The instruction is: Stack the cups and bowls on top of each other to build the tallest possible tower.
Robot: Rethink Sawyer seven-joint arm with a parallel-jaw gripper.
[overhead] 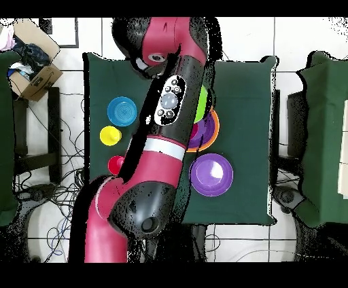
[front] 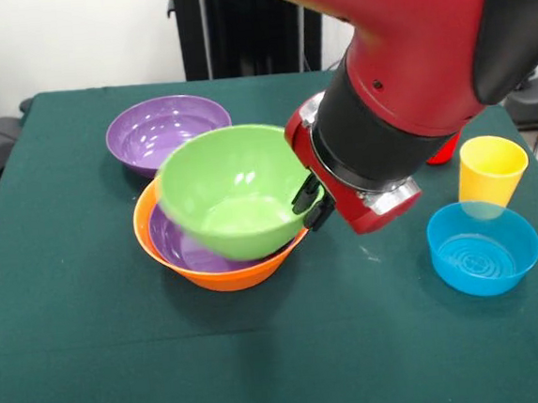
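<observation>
Front view alone shows the jaws (front: pixel 309 201) clamped on the green bowl's (front: pixel 233 191) rim, tilted above the orange bowl (front: pixel 221 273).

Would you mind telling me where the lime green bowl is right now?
In the front view the lime green bowl sits tilted at centre, held at its right rim by the gripper, over the purple bowl nested in the large orange bowl.

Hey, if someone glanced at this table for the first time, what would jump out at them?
The big red arm coming down from above, its gripper clamped on the rim of a tilted lime green bowl. That bowl hangs over a purple bowl nested in the large orange bowl. To the right stand a blue bowl and yellow cup.
</observation>
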